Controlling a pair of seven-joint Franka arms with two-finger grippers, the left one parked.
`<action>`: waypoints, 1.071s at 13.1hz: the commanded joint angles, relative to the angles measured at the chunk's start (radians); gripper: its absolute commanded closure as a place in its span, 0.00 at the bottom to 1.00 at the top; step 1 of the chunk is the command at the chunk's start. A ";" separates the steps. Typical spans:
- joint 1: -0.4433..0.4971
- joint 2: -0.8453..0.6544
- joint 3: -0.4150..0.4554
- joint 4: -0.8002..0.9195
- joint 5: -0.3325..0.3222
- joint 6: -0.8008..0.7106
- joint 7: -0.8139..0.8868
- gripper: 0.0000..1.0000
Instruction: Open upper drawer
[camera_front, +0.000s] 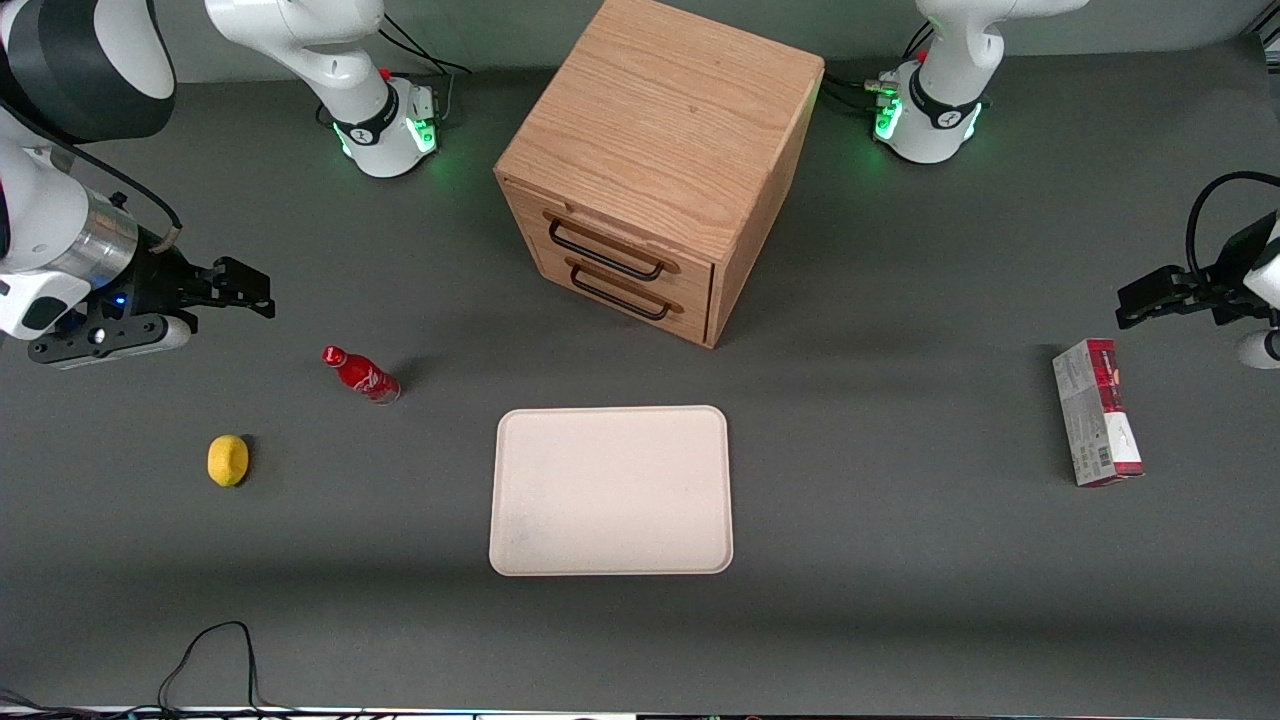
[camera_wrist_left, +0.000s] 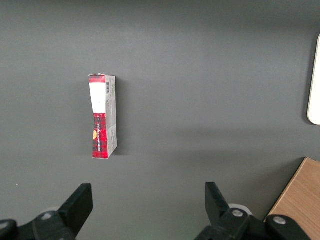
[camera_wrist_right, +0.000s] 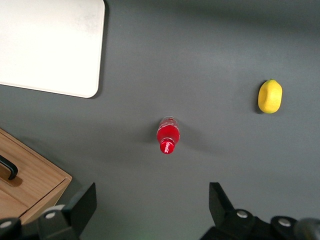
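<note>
Well apart from the shut light-oak upper drawer (camera_front: 612, 243), the black two-finger gripper (camera_front: 240, 285) hangs released, fingers spread.

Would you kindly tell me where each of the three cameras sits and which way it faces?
Front view: high, facing the robots, looking down on the table, cabinet with shut upper drawer, both arms; the open gripper hangs above the bottle.
Right wrist view: looks straight down past its own fingers at bottle, lemon, tray.
Left wrist view: looks straight down at the carton.
Shared: tray and cabinet corner appear in both wrist views.
</note>
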 joint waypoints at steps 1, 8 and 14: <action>-0.009 0.010 0.016 0.026 -0.005 -0.023 0.021 0.00; -0.003 0.013 0.024 0.032 0.003 -0.034 0.019 0.00; 0.032 0.037 0.092 0.058 0.003 -0.102 0.028 0.00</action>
